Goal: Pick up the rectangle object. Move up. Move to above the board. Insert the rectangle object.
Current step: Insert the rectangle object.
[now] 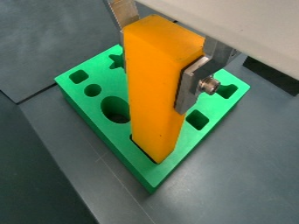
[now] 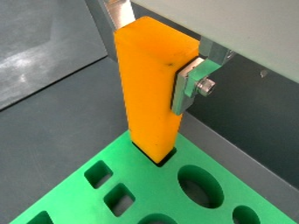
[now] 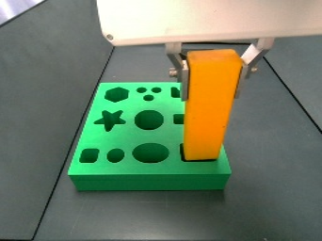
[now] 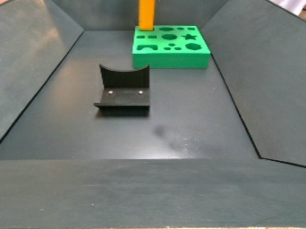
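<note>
Gripper (image 3: pixel 214 58) is showing a pale off-white, boxy housing w/ rounded corners across the top in a side view. Two flat silver plate fingers (image 1: pixel 194 83) are hanging below it, thin, bare metal. One plate is carrying a small silver screw w/ a washer on its outer face in both wrist views. No cables or markings are showing.

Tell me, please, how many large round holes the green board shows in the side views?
2: one at the board's middle, one near its camera-side edge; the rectangle object, held by the pincer, may hide others.
</note>
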